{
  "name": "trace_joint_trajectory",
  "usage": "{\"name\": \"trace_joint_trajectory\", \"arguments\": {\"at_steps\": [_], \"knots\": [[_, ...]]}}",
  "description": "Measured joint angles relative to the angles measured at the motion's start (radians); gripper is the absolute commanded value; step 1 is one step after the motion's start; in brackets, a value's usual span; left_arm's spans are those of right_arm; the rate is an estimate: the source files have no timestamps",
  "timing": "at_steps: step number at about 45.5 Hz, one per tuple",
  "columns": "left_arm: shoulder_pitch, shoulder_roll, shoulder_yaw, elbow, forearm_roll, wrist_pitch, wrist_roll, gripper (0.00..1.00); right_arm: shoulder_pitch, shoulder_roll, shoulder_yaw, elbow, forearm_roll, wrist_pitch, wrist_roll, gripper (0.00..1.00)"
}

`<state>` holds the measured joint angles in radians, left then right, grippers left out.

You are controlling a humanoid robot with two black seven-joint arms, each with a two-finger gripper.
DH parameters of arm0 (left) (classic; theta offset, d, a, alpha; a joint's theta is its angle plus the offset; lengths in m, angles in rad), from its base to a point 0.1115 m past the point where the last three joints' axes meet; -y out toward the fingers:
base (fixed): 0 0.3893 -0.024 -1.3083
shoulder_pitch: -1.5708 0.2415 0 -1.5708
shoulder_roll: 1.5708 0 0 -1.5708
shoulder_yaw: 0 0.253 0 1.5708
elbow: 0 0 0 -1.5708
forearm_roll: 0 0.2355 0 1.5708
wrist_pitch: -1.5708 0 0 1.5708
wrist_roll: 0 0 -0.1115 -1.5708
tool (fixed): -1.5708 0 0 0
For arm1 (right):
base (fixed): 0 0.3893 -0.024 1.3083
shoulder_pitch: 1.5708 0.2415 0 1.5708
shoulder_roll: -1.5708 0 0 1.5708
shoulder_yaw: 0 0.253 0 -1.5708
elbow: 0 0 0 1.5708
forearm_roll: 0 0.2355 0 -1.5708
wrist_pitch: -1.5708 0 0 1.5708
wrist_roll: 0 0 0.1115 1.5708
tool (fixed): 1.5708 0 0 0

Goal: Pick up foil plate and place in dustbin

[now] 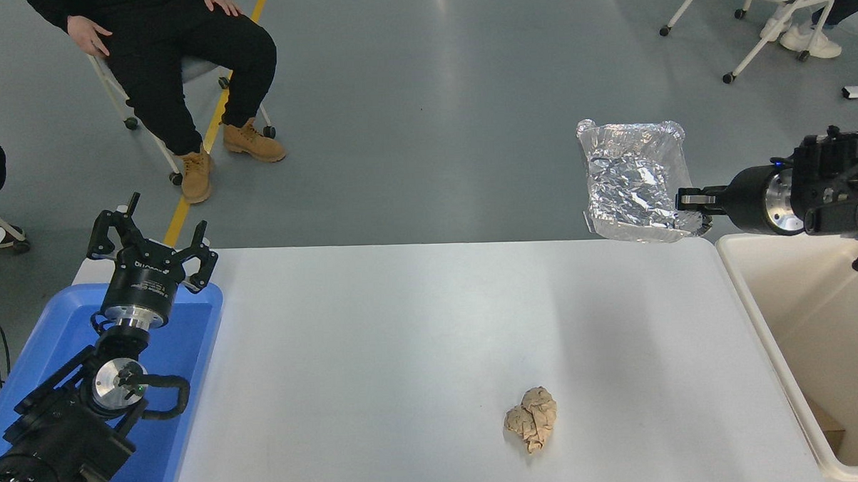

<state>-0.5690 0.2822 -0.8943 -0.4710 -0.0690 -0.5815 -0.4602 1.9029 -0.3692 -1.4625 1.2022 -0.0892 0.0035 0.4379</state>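
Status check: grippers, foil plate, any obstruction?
Right gripper shut on foil plate, lifted. Left gripper open, parked. Dustbin to the right, nothing between.

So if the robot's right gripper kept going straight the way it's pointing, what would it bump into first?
The right gripper points toward the picture's left and is already shut on the foil plate, so that comes first. Beyond the plate only bare floor shows in the head view, but the way slants down to the table top, though depth is hard to judge.

white table | carries: crumpled brown paper ball, blue tray
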Motion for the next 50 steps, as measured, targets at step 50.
{"name": "trace_joint_trajectory", "arguments": {"at_steps": [50], "knots": [[0.0,0.0,0.0,0.0,0.0,0.0,0.0,0.99,0.176,-0.093,-0.063,-0.083,0.094,0.213,-0.008,0.0]]}}
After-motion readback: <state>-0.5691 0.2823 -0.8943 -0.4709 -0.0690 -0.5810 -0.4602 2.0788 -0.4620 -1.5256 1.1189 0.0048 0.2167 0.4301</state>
